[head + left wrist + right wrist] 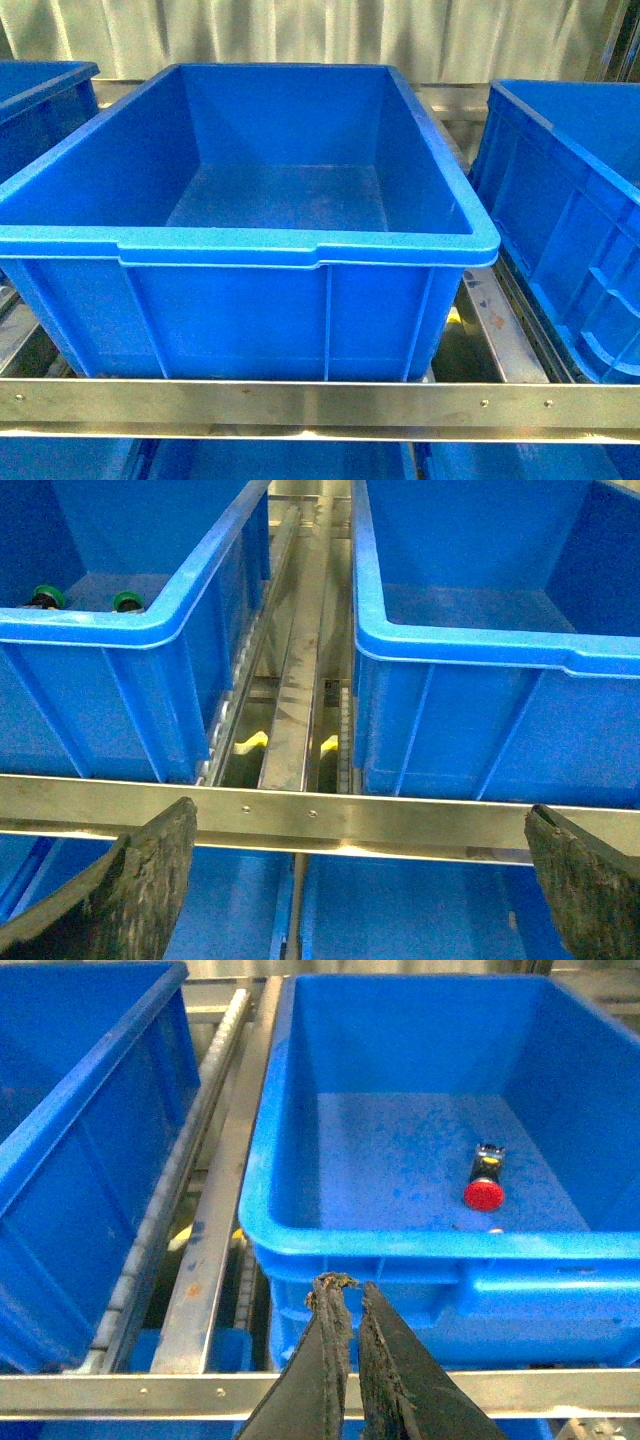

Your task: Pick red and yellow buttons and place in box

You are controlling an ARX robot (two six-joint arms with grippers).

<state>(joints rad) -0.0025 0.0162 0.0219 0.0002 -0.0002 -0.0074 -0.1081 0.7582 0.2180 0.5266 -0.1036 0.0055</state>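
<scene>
The red button [484,1194] is lying on its side on the floor of the right-hand bin [350,1245], toward its right side, cap facing the near wall. The right gripper [345,1305] is hovering outside that bin, just short of its near rim, with its jaws clenched together and holding nothing. The left gripper [360,880] is waiting with jaws released wide apart, facing the gap between the left bin [150,630] and the middle box [300,245], which is sitting empty. Two green-capped buttons [85,599] are resting in the left bin; they are not wanted.

To do this pick well, the right arm should be rising over the rim first, opening the jaws before descending, and closing across the black body rather than the domed cap, which would probably slip. No yellow button is showing, though it may be hidden below a rim.
</scene>
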